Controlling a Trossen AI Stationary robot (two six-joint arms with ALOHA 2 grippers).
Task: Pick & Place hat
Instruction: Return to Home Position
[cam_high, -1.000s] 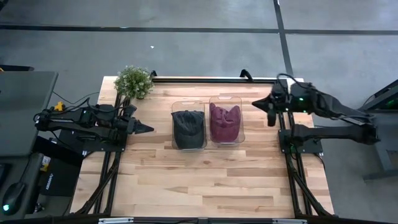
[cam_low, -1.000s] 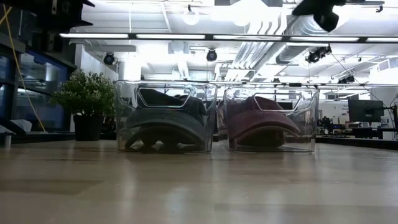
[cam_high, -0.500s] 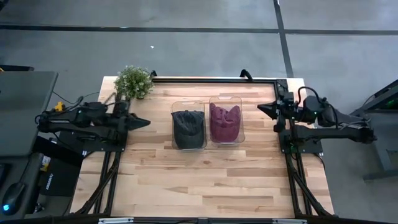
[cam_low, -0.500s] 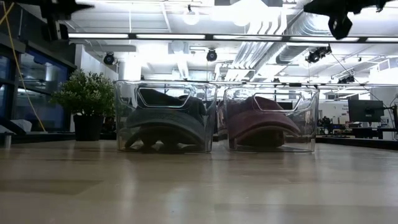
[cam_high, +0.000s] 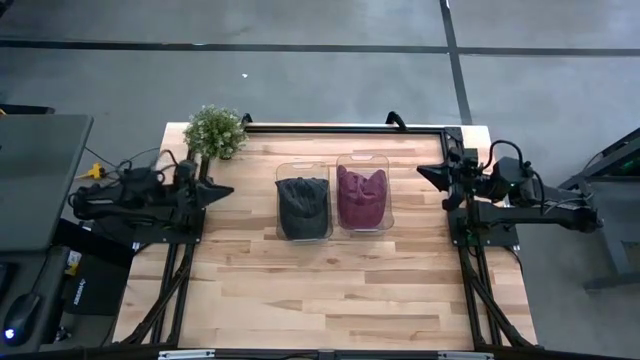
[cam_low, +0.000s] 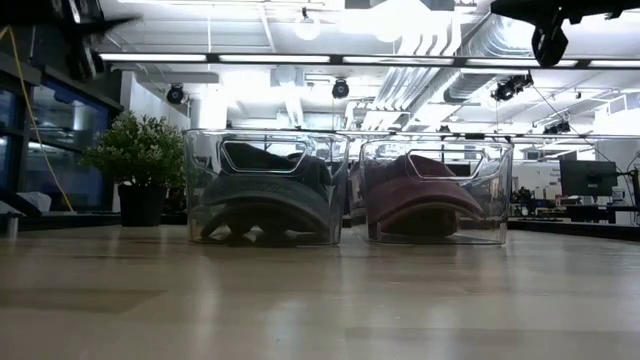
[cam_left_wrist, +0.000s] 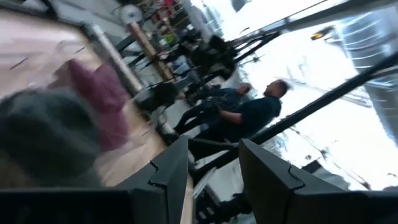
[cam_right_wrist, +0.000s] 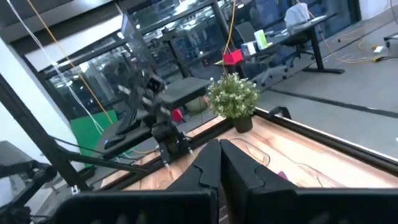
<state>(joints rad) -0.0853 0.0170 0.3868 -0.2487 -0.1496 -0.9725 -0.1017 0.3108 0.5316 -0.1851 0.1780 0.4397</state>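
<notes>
A dark grey hat (cam_high: 302, 205) lies in the left clear bin (cam_high: 302, 168). A maroon hat (cam_high: 361, 195) lies in the right clear bin (cam_high: 364, 160). Both bins stand side by side on the middle of the wooden table; in the low view the grey hat (cam_low: 265, 200) and the maroon hat (cam_low: 420, 200) show through their walls. My left gripper (cam_high: 225, 190) hovers open at the table's left edge, its fingers pointing toward the bins. At the right edge my right gripper (cam_high: 425, 172) is shut and also points inward. Both are raised and hold nothing.
A small potted plant (cam_high: 215, 130) stands at the table's far left corner. A black frame rail (cam_high: 340, 127) runs along the far edge. Bare wood (cam_high: 330, 290) stretches from the bins to the near edge. People (cam_left_wrist: 261, 112) stand in the room beyond.
Both arms have drawn back from the bins. The left gripper moved toward the table's left edge and slightly toward the far side. The right arm folded back toward the right edge, and its gripper turned from slanting slightly downward to about level. The hats and bins stayed put.
</notes>
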